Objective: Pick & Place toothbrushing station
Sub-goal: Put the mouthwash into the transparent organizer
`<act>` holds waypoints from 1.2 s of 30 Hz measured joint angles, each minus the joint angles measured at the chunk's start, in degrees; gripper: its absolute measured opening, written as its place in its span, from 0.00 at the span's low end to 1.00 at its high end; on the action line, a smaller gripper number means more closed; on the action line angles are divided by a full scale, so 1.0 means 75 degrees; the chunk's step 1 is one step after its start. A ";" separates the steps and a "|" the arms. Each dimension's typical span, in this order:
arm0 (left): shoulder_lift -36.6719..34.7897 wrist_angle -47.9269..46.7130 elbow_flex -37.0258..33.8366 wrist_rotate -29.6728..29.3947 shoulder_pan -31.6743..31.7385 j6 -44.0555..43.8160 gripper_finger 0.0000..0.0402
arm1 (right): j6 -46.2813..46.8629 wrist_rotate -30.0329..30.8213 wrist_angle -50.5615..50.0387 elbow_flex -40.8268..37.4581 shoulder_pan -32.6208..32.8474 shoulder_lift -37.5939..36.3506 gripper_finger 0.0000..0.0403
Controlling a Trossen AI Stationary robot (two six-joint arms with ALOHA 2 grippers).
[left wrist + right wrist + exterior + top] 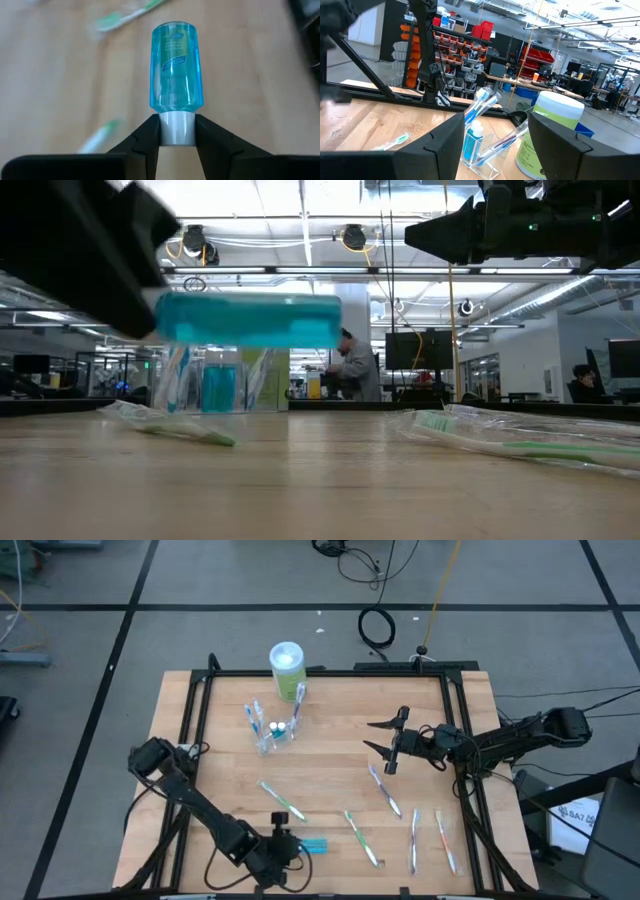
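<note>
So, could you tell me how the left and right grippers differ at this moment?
The left gripper is shut on the blue bottle, gripping its white cap, while the right gripper stands open and empty. The left one works at the table's near edge; the right one hangs above the right middle, facing the clear cup. Both are dark and two-fingered.

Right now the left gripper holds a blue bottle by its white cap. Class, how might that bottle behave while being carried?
The left gripper pinches only the white cap of the bottle, so the body sticks out unsupported and might swing or pivot. The cap looks smooth, so it could slip. The bottle looks round, so it would probably roll on the table if dropped.
</note>
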 joint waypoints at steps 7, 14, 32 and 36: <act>-0.0229 -0.3875 0.1702 -0.0470 0.0387 0.0694 0.28 | 0.0180 0.0000 -0.0004 0.0000 0.0000 0.0000 0.53; -0.0231 -0.6056 0.2794 -0.0526 0.1088 0.2688 0.28 | 0.0201 0.0000 -0.0171 0.0000 0.0000 0.0001 0.53; -0.0228 -0.9270 0.3110 -0.2757 0.3356 0.6398 0.28 | 0.1050 -0.0003 -0.0353 0.0000 0.0000 0.0003 0.53; -0.0228 -0.9445 0.3106 -0.2850 0.3737 0.6936 0.28 | 0.1414 -0.0003 -0.0354 0.0000 0.0003 0.0003 0.53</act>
